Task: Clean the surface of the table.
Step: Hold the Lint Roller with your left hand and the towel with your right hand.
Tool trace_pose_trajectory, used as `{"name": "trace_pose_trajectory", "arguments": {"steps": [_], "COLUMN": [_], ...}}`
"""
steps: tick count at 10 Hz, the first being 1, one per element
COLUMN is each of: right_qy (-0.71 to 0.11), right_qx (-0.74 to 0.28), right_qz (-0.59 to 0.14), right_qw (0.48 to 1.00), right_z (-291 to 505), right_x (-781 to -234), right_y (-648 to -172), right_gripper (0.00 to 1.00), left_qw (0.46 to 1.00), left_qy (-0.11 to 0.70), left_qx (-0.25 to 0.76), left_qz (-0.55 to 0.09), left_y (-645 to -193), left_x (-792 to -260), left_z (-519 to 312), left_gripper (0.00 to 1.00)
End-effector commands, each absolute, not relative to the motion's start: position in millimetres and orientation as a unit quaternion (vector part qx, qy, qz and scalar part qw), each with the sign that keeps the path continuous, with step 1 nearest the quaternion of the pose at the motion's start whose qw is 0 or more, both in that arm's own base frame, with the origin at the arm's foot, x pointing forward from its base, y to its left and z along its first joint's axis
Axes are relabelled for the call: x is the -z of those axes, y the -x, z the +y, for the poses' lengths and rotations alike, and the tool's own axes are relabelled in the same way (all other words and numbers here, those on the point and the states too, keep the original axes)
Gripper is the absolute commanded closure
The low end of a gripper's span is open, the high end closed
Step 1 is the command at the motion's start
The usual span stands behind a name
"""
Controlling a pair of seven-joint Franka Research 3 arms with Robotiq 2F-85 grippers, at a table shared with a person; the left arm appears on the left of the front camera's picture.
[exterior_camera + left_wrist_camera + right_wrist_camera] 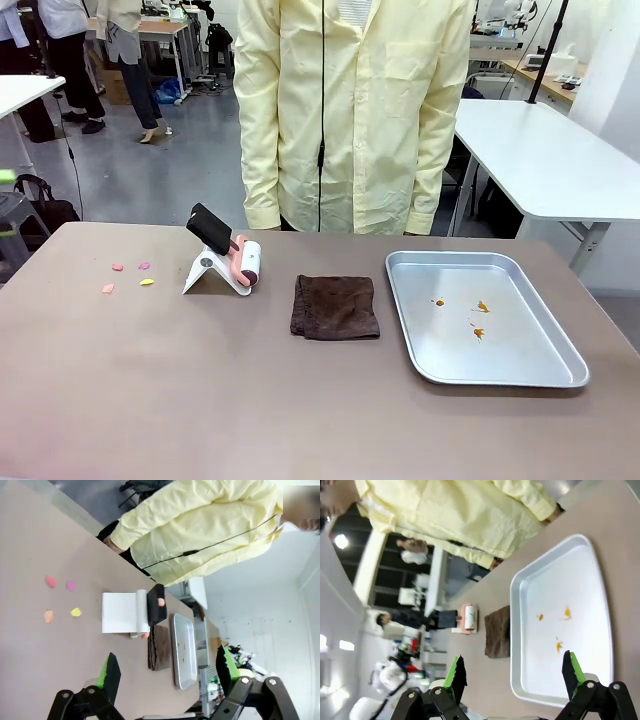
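Wide matte brown-taupe worktop (pixel 30 645) spreads toward 12 o'clock beyond the left gripper (pixel 167 669) — released, jaws wide. Same for the right gripper (pixel 515 671) — released, worktop at 12 o'clock.

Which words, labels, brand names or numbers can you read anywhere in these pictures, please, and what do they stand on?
No text can be read.
The roller, white stand, brown cloth, steel tray and table show no print at all.
The person's yellow coat shows no label.
Anything printed on the equipment in the far background is too small and blurred to read.
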State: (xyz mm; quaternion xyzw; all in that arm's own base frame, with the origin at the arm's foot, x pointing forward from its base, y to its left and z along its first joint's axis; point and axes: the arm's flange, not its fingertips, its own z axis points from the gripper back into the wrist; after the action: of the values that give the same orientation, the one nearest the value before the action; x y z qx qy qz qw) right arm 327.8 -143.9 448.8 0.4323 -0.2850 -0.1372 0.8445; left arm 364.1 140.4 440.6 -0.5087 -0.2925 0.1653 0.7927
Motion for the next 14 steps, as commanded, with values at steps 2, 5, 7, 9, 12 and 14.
{"name": "trace_pose_trajectory", "arguments": {"steps": [2, 5, 7, 9, 12, 14], "right_qy": [-0.365, -0.328, -0.293, -0.246, -0.199, -0.203], "right_qx": [0.104, 0.098, 0.062, 0.023, -0.027, -0.041], "right_qz": [-0.273, -0.219, -0.182, -0.138, -0.084, -0.059], "right_qw": [0.884, 0.914, 0.937, 0.959, 0.976, 0.977], "right_z": [-4.8, 124.2, 204.2, 258.3, 278.2, 271.2], "right_x": [-476.2, -479.6, -465.1, -425.5, -385.8, -386.3], "right_y": [-363.0, -394.9, -399.1, -411.1, -424.3, -429.9], "right_gripper": [0.00, 0.00, 0.00, 0.00, 0.00, 0.00], "left_qw": [0.841, 0.911, 0.934, 0.949, 0.953, 0.950], "left_qy": [0.456, 0.353, 0.288, 0.243, 0.207, 0.223], "left_qx": [-0.202, -0.135, -0.132, -0.118, -0.145, -0.151], "left_qz": [-0.210, -0.167, -0.166, -0.164, -0.166, -0.161], "left_y": [-407.1, -450.7, -469.6, -480.6, -498.9, -502.1], "left_x": [-501.6, -517.8, -511.3, -500.8, -481.9, -479.4], "left_z": [55.7, -29.4, -56.5, -75.2, -78.4, -67.8], "left_gripper": [0.00, 0.00, 0.00, 0.00, 0.00, 0.00]}}
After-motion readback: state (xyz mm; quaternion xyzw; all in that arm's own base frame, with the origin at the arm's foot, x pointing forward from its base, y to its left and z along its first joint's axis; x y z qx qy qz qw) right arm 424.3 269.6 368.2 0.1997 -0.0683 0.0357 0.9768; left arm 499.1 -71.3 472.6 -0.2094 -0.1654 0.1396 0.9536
